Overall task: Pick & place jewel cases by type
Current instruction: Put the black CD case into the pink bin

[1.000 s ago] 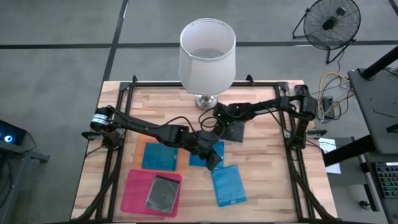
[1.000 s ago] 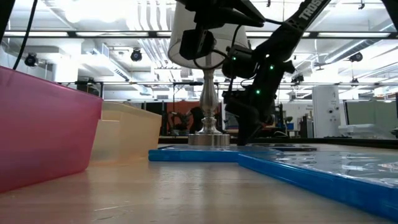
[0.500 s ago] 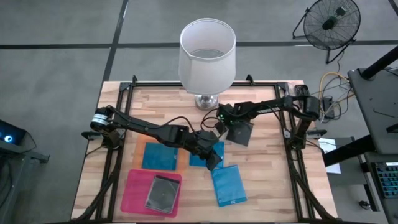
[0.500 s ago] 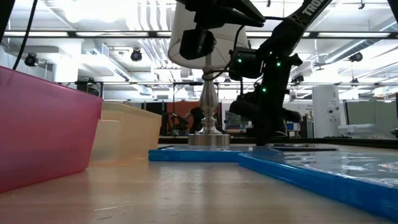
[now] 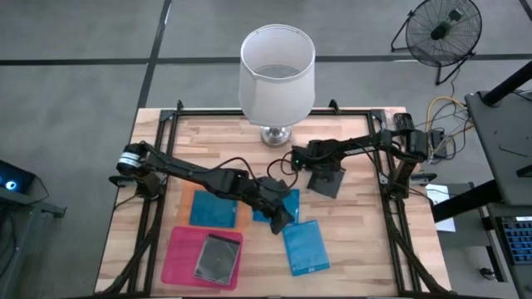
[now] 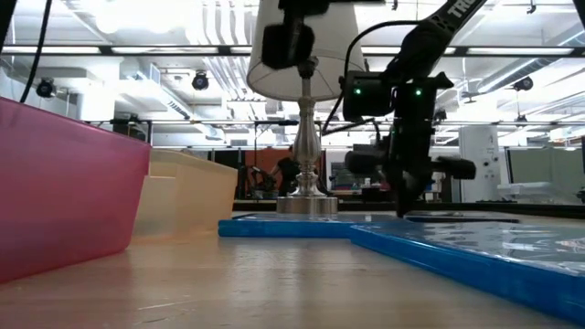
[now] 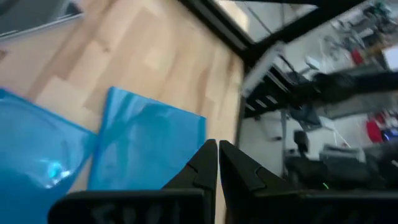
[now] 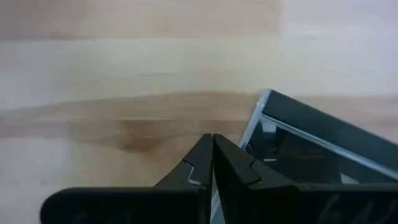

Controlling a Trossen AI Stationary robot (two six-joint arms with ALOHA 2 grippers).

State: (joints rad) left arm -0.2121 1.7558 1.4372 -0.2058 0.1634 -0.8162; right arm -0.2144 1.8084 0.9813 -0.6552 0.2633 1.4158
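Fingers of right tool (image 8: 212, 146) pressed together beside dark jewel case (image 8: 323, 155), gripping nothing; left tool (image 7: 217, 152) likewise clenched empty.

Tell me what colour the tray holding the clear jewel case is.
Pink tray, holding the clear jewel case; clearest in the high view.

You see a wooden worktop (image 5: 208, 137), white-shaded lamp (image 5: 277, 73) at its far edge, left gripper (image 5: 283, 223) over a blue jewel case (image 5: 276, 204), right gripper (image 5: 306, 159) beside a dark jewel case (image 5: 330, 180), another blue case (image 5: 304, 247) near you, clear case (image 5: 218, 258) in the pink tray (image 5: 181, 253), blue case (image 5: 213, 209) in the orange tray (image 5: 189, 195).
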